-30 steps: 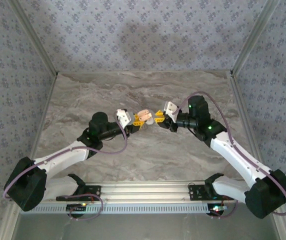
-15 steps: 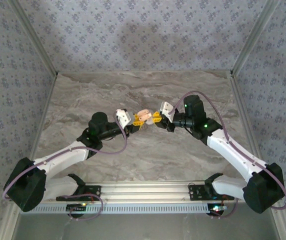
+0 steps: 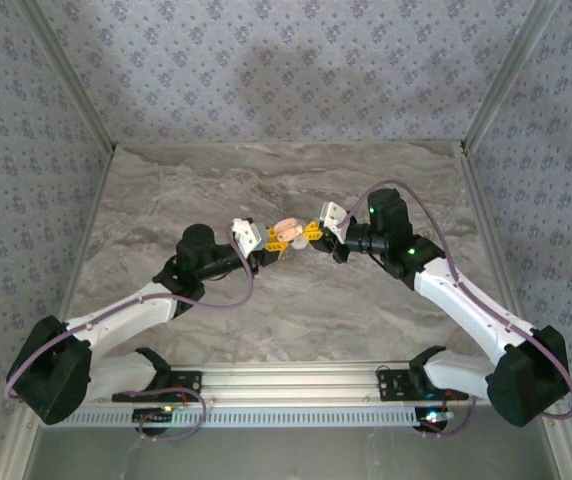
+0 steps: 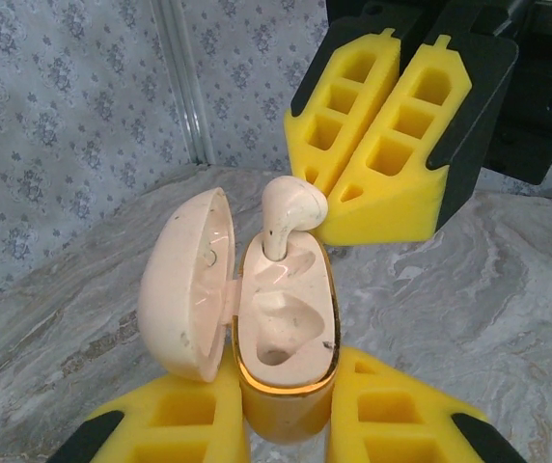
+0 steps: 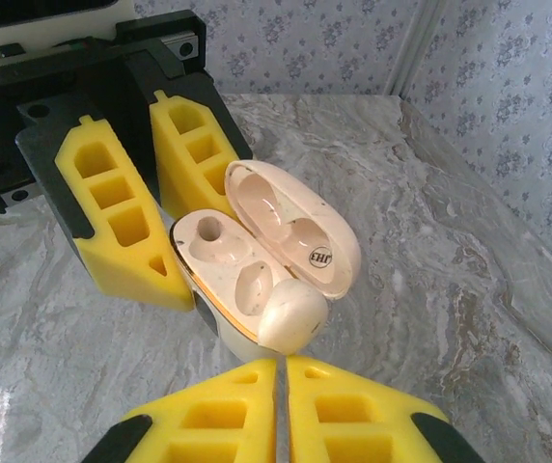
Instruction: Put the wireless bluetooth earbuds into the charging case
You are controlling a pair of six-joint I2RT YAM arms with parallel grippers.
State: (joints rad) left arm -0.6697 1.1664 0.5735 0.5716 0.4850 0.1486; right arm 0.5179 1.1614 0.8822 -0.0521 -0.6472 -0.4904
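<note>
Seen from above, two robot arms meet over a marble table, both reaching to a small cream charging case held up off the table between them.

The left gripper is clamped on the lower body of the case, one yellow foam finger pressed to each side. The case's lid hangs open on the hinge side.

One earbud stands at the end of the case farthest from the left gripper. Its stem dips into the hollow there, and its rounded head sits proud of the case's gold rim. The second hollow, nearer the left gripper, is empty.

Over the past second the right gripper has moved in towards the case from the side opposite the left arm, and its jaws have closed. The two yellow fingers now sit together with only a thin seam between them. Their tips are right against the earbud's head, not wrapped around it. Whether they actually touch is hard to tell.

This suggests the earbud has been delivered to its hollow but is not yet seated. The closed fingertips look set to press it down. The task is perhaps halfway done, as the case must also receive another earbud.
</note>
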